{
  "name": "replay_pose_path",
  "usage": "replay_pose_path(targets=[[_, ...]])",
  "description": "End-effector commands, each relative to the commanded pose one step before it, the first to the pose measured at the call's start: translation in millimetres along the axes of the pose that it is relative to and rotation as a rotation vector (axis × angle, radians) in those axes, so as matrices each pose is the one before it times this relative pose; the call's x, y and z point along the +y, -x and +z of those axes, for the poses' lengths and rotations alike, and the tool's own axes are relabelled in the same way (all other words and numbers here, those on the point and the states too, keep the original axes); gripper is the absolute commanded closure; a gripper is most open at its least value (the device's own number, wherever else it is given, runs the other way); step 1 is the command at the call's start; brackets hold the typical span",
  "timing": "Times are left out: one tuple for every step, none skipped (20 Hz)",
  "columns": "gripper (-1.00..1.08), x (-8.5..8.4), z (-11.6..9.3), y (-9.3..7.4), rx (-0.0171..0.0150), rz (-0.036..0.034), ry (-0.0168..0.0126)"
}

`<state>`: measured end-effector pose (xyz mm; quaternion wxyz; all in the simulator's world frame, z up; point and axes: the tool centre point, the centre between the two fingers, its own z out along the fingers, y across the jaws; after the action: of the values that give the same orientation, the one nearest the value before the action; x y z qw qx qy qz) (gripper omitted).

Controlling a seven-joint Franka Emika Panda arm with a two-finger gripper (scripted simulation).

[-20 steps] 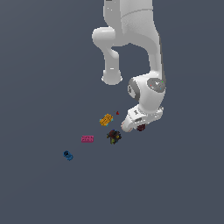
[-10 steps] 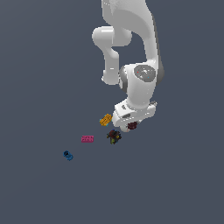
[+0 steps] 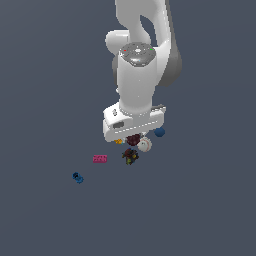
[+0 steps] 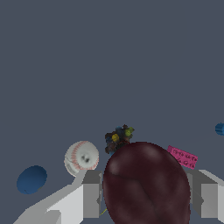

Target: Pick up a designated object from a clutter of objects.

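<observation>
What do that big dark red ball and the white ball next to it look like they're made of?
The maroon ball, sitting between the end effector fingers, looks like a matte, rubbery or fruit-skin surface: dull, mottled, faint creases, no sharp shine. The white ball looks like a stitched leather baseball: white skin with curved red seam lines. Both are simulator renders, so this is only their look.
</observation>
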<state>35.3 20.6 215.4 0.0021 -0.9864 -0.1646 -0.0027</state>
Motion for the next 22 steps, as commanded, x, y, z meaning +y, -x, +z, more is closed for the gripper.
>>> replay_pose_path(targets=[[1.08, 22.71, -23.18, -3.09, -0.0007, -0.00078, -0.00025], [1.08, 8.92, -8.95, -1.38, 0.0, 0.0, 0.0], [1.08, 8.55, -8.17, -1.51, -0.00085, 0.0002, 0.00044], [1.08, 8.17, -8.15, -1.31, 0.0, 0.0, 0.0], [1.08, 7.82, -7.79, -1.28, 0.0, 0.0, 0.0], [1.08, 7.5, -7.24, -1.37, -0.00055, 0.00017, 0.00039], [1.08, 7.23, -7.16, -1.24, 0.0, 0.0, 0.0], [1.08, 6.95, -6.68, -1.33, -0.00054, 0.00017, 0.0004], [1.08, 6.72, -6.63, -1.2, 0.0, 0.0, 0.0], [1.08, 6.47, -6.19, -1.3, -0.00053, 0.00018, 0.0004], [1.08, 6.27, -6.16, -1.17, 0.0, 0.0, 0.0], [1.08, 6.05, -5.76, -1.28, -0.00052, 0.00019, 0.00041], [1.08, 5.87, -5.74, -1.15, 0.0, 0.0, 0.0], [1.08, 5.66, -5.36, -1.26, -0.00052, 0.0002, 0.00041], [1.08, 5.43, -5.3, -1.12, 0.0, 0.0, 0.0], [1.08, 5.01, -4.87, -1.06, 0.0, 0.0, 0.0], [1.08, 4.59, -4.29, -1.12, -0.00052, 0.00021, 0.0004], [1.08, 4.22, -4.09, -0.94, 0.0, 0.0, 0.0], [1.08, 3.86, -3.74, -0.88, 0.0, 0.0, 0.0], [1.08, 3.52, -3.22, -0.94, -0.00052, 0.00024, 0.00039], [1.08, 3.19, -3.09, -0.77, 0.0, 0.0, 0.0], [1.08, 2.89, -2.79, -0.72, 0.0, 0.0, 0.0]])
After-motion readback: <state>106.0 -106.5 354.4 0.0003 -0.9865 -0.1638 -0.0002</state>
